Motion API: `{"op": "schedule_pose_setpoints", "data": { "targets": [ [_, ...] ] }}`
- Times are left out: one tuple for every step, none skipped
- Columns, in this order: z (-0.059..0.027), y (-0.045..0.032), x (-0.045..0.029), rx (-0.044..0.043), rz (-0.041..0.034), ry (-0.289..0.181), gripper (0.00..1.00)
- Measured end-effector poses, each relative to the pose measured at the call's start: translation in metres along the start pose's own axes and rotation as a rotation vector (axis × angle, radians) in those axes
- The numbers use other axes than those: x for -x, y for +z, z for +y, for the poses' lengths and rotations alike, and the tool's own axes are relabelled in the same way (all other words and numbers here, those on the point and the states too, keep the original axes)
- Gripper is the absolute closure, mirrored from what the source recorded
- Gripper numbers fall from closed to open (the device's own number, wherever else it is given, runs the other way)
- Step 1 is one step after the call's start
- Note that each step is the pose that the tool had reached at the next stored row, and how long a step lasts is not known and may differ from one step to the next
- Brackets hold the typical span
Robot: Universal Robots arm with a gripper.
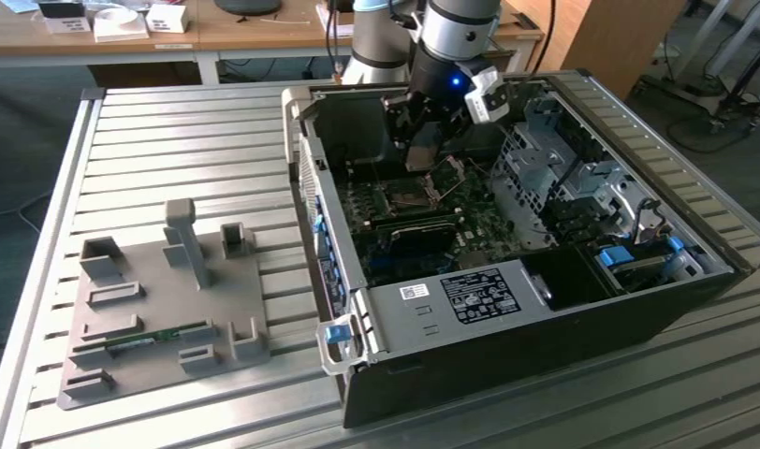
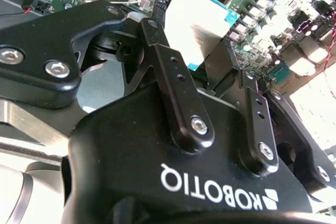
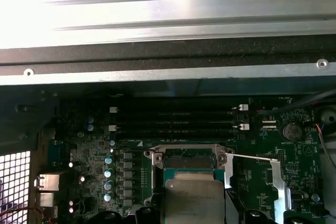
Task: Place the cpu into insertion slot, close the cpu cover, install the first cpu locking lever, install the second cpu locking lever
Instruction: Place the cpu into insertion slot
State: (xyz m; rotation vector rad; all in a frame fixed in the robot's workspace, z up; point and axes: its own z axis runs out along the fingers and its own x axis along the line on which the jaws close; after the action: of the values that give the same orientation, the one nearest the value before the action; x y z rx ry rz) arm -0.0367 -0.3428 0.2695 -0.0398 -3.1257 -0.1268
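Silvery flat square cpu (image 2: pixel 197 19) is pinched in the black claw (image 2: pixel 195 38), closed on its edges, over the metal-rimmed square insertion slot (image 3: pixel 188 156) inside the black computer case (image 1: pixel 543 327) near the slatted metal counter's (image 1: pixel 168 140) far edge.

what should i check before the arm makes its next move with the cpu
1. Grip: ok. The end effector is shut on the cpu in both wrist views.
2. Access to the insertion slot: ok. Its middle lies uncovered beyond the cpu.
3. Seating: not ok. The cpu hangs above the slot and is not in it yet.
4. Alignment: ok as far as the first wrist view shows. The cpu's edges run parallel to the slot's rim.
5. Condition of the slot's contacts: cannot tell.
6. Clearance from the walls of the computer case: ok in the exterior view.
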Motion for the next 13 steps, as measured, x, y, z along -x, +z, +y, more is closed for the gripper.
{"op": "schedule_pose_setpoints", "data": {
  "targets": [
    [0.0, 0.0005, 0.0, 0.0, 0.0, 0.0, 0.46],
    [-0.0001, 0.001, 0.0, 0.0, 0.0, 0.0, 0.46],
    [-0.0001, 0.0015, 0.0, 0.0, 0.0, 0.0, 0.46],
    [-0.0002, 0.002, 0.0, 0.0, 0.0, 0.0, 0.46],
    [-0.0002, 0.0027, 0.0, 0.0, -0.0001, 0.0, 0.46],
    [-0.0003, 0.0035, 0.0, 0.0, -0.0001, 0.0, 0.46],
    [-0.0003, 0.0042, 0.0001, 0.0, -0.0002, 0.0, 0.46],
    [-0.0004, 0.0049, 0.0001, 0.0001, -0.0003, 0.0, 0.46],
    [-0.0004, 0.0054, 0.0001, 0.0001, -0.0004, 0.0, 0.46],
    [-0.0005, 0.0056, 0.0001, -0.0001, -0.0003, 0.0, 0.46],
    [-0.0005, 0.0056, 0.0001, -0.0003, -0.0002, 0.0, 0.46],
    [-0.0005, 0.0059, 0.0001, -0.0001, -0.0003, 0.0, 0.46],
    [-0.0005, 0.0065, 0.0001, -0.0002, -0.0004, 0.0, 0.46]
  ]
}}
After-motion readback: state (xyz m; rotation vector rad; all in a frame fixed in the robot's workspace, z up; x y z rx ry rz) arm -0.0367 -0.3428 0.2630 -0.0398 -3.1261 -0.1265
